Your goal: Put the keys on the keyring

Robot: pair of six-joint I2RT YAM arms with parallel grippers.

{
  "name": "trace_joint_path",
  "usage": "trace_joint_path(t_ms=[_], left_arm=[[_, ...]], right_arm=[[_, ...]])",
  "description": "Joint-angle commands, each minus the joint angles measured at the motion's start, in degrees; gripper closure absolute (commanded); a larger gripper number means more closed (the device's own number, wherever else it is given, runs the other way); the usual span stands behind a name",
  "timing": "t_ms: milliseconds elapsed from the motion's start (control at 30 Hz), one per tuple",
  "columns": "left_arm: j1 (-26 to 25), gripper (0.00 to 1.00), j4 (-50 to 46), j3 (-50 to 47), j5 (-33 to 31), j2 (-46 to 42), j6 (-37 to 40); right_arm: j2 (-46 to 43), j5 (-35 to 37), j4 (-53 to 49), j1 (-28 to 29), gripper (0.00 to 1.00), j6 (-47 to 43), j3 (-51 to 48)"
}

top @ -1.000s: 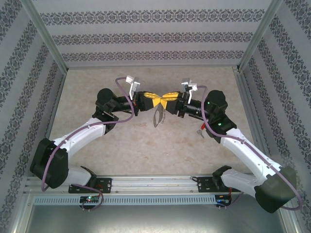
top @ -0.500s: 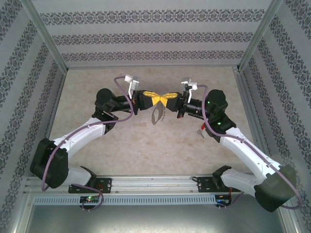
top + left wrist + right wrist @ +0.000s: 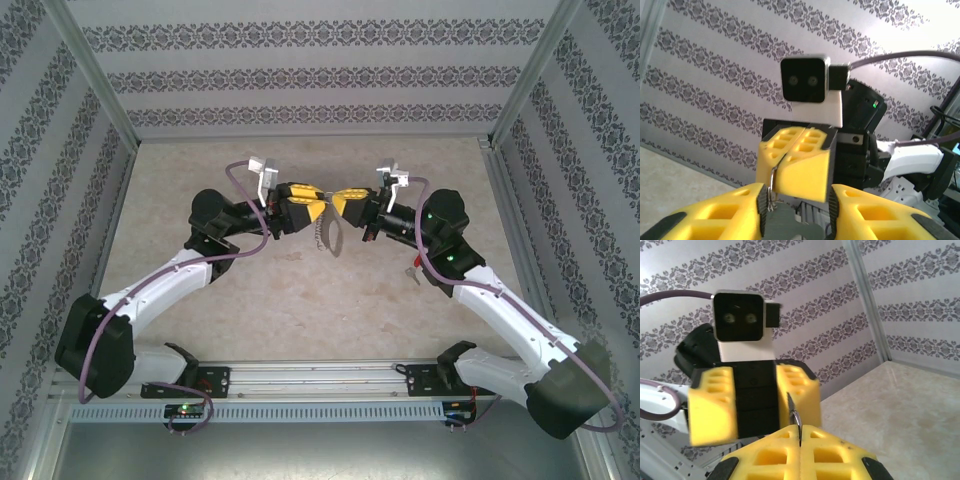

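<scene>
here, the flat grey metal oval keyring (image 3: 328, 238) is held in the air above the beige mottled worktop (image 3: 300, 310), between the two arms. the yellow-fingered right pincer (image 3: 346, 204) is closed tight, with a small wire ring (image 3: 771, 189) of the keyring nipped in the seam of its fingers. the yellow-fingered left pincer (image 3: 306, 207) is spread wide just opposite, one finger to either side of the hanging grey body; whether its pads touch it cannot be told. a small grey item (image 3: 412, 270), too small to be identified, lies on the worktop beside the right arm.
</scene>
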Motion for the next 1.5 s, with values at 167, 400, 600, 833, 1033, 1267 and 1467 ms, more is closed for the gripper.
trace_joint_path(t_ms=[167,400,600,833,1033,1267,1467], left_arm=[[-0.24,0.53,13.07,-3.51,-9.02,-2.01,-6.15],[-0.35,0.56,19.36,-2.5,-9.3,1.79,-13.55],[-0.32,0.63,27.06,-0.65,-8.49,7.31,-20.28],[-0.49,0.67,28.35,1.08,-7.81,8.72,-21.45],[-0.53,0.66,28.35,0.6,-8.23,7.58,-20.47],[-0.58,0.67,28.29,0.82,-7.95,7.9,-20.87],[-0.67,0.67,28.29,1.19,-7.48,8.57,-21.6]], right_arm=[[-3.13,7.79,11.05,-0.13,1.0,3.08,-3.62],[-2.93,10.7,16.7,1.24,1.0,4.76,-3.55],[-1.81,11.08,18.96,2.88,1.0,5.11,-2.29],[-0.43,11.13,19.31,3.9,1.0,4.98,-1.87],[0.71,11.22,20.15,3.89,1.0,5.48,-1.92],[1.46,11.04,20.41,4.13,1.0,5.81,-1.52],[1.92,10.84,20.66,4.18,1.0,6.01,-1.52]])
